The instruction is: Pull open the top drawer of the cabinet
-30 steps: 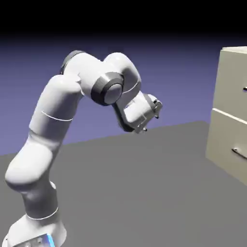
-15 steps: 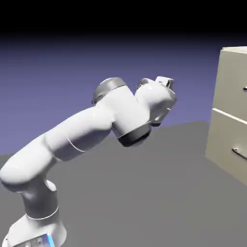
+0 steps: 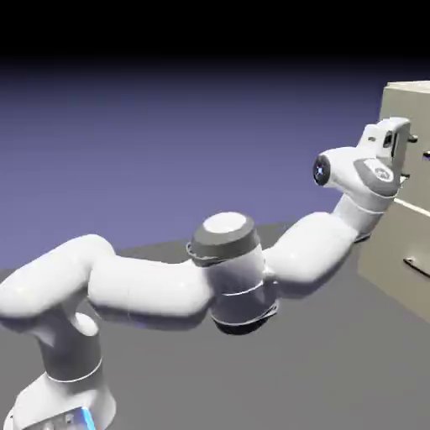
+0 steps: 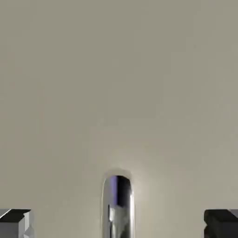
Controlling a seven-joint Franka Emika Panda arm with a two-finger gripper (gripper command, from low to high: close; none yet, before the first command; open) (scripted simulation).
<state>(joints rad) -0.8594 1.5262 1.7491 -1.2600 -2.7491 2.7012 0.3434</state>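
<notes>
The cabinet [image 3: 385, 252] is big. Its top drawer [image 3: 385, 109] is shut, above the seam. The bar [image 4: 118, 207] points down the hand view, between the wide-open fingers [image 4: 16, 224] (neither touches it).

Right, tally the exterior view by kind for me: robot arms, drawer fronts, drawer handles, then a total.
Robot arms: 1 (white arm)
Drawer fronts: 2 (upper front, lower front)
Drawer handles: 2 (upper handle, lower handle)
Total: 5
</notes>
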